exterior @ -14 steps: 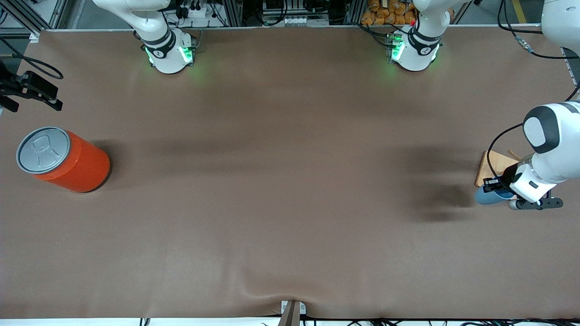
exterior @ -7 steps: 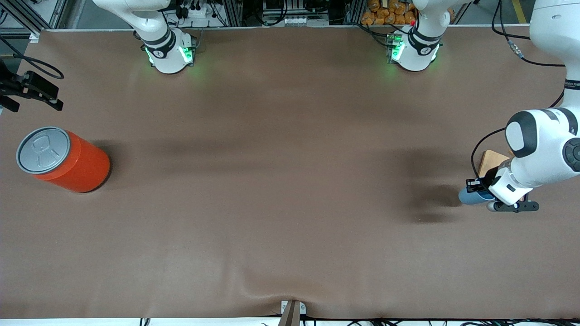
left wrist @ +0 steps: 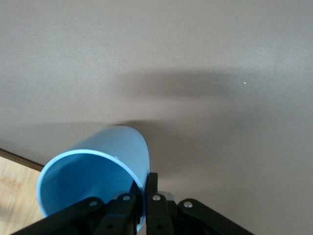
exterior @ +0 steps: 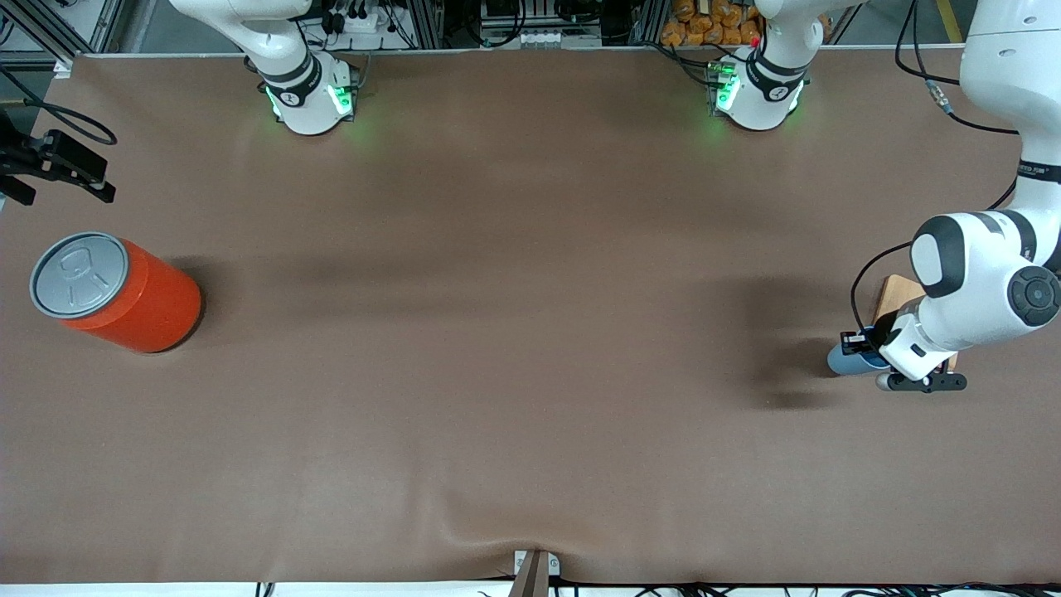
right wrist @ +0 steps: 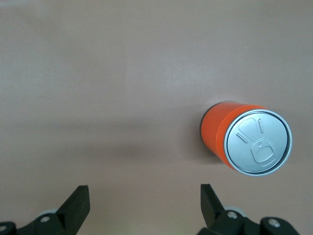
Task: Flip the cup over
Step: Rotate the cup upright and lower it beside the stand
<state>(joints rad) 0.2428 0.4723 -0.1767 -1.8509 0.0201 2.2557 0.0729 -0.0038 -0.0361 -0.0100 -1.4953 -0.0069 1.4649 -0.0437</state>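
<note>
Cup point(left wrist: 98, 171) empty, rim pinched by left gripper point(left wrist: 139, 203), tilted

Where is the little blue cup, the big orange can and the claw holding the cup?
cup point(left wrist: 105, 156): left wrist view, its outer wall.
orange can point(exterior: 153, 303): front view, its orange side.
left gripper point(left wrist: 142, 196): left wrist view, between its fingertips at the cup's rim.

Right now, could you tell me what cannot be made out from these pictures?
- Front view: the left arm's wrist covers most of the cup, so its tilt and height over the table are unclear.
- Front view: the wooden board is mostly hidden by that arm.
- Left wrist view: the left gripper, shut on the cup's rim, is cut off by the edge.
- Right wrist view: the open right gripper shows only its fingertips.
</note>
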